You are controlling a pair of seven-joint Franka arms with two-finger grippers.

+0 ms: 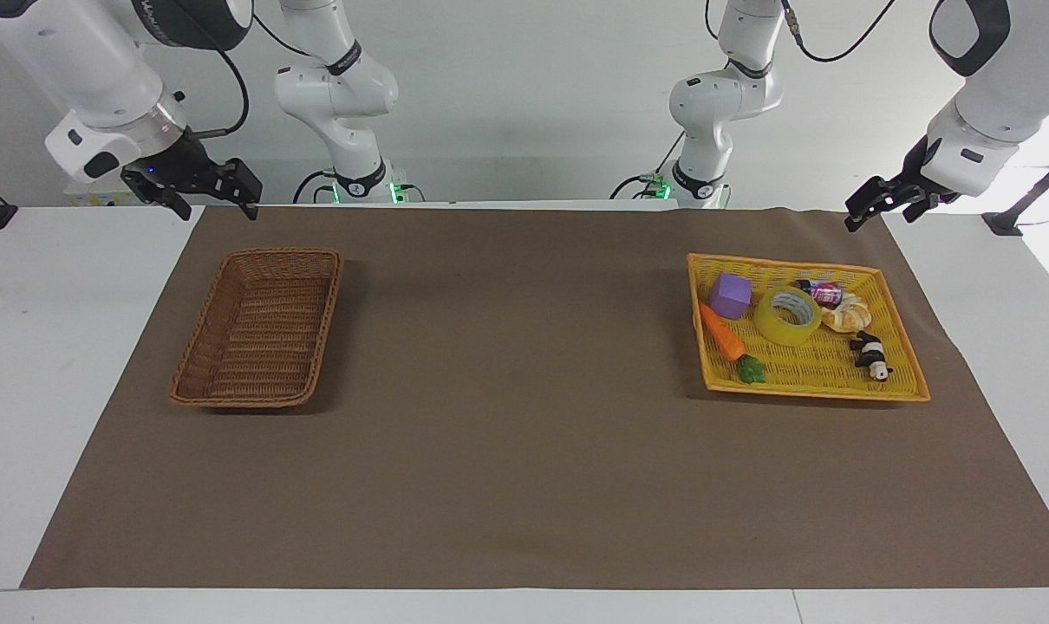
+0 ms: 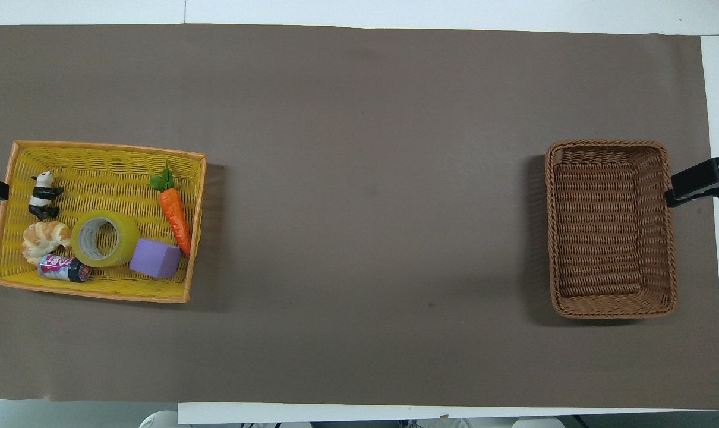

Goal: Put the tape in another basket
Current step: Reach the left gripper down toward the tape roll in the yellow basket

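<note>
The tape [image 1: 788, 315], a yellow translucent roll with a pale core, lies flat in the yellow-orange tray basket [image 1: 785, 263] at the left arm's end of the table. It also shows in the overhead view [image 2: 105, 238], between a purple cube and a croissant. The brown wicker basket [image 1: 282, 253] stands empty at the right arm's end; it also shows in the overhead view [image 2: 609, 142]. My left gripper [image 1: 880, 215] is open and empty, raised over the mat's edge beside the tray. My right gripper [image 1: 215, 206] is open and empty, raised over the mat's edge by the brown basket.
In the tray with the tape lie a purple cube [image 1: 730, 295], a toy carrot [image 1: 722, 334], a croissant [image 1: 847, 314], a small can [image 1: 824, 291] and a panda figure [image 1: 871, 354]. A brown mat [image 1: 507, 416] covers the table between the two baskets.
</note>
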